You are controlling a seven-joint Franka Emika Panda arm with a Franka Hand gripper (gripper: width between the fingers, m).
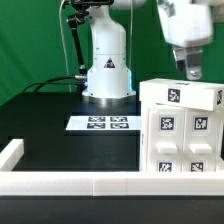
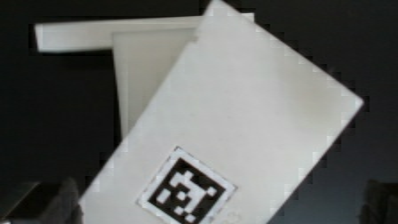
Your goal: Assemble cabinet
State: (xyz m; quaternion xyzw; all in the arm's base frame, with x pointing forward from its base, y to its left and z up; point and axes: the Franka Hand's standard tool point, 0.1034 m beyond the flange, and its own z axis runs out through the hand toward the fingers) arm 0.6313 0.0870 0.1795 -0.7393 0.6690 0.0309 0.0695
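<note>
The cabinet [image 1: 181,132] is a large white box with several black-and-white tags, standing at the exterior view's right on the black table. My gripper [image 1: 192,72] hangs just above its top panel near the far edge. In the wrist view a white tagged panel of the cabinet [image 2: 231,110] fills the picture, with another white part [image 2: 80,40] behind it. My gripper [image 2: 205,212] has its dark fingers [image 2: 39,205] wide apart at either side of the panel, open and holding nothing.
The marker board [image 1: 103,123] lies flat in front of the robot's white base [image 1: 108,70]. A low white border rail [image 1: 60,184] runs along the table's front edge and up its left side [image 1: 10,154].
</note>
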